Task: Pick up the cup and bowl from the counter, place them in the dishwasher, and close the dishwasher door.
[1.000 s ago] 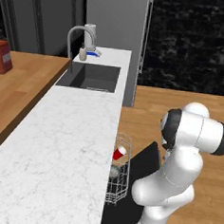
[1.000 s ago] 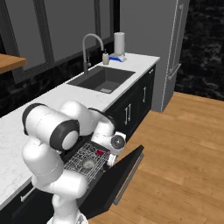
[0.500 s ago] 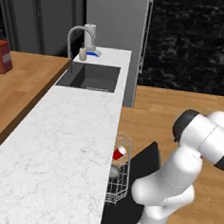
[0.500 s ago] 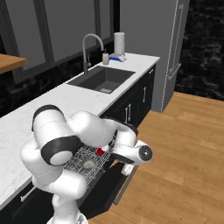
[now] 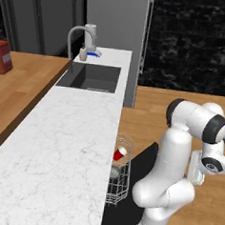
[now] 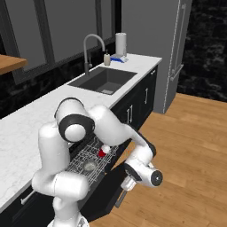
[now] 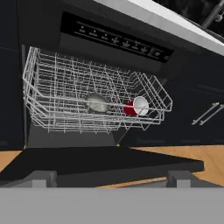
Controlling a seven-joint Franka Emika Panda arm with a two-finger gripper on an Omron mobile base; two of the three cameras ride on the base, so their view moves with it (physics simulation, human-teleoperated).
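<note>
Kitchen floor level: gripper is hovering low with its fingers spread apart and nothing between them, facing the door, which is lying open. One cup is lying on its side in the rack, at 3 o'clock of one bowl. Risk, as I judge it: the extended rack is blocking the door's swing, or the fingers are slipping off its edge while lifting. One counter, one dishwasher.

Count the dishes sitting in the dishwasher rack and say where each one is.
2. The red cup lies on its side toward one end of the white wire rack; the grey bowl sits beside it nearer the rack's middle. Rack wires could hide something small.
</note>
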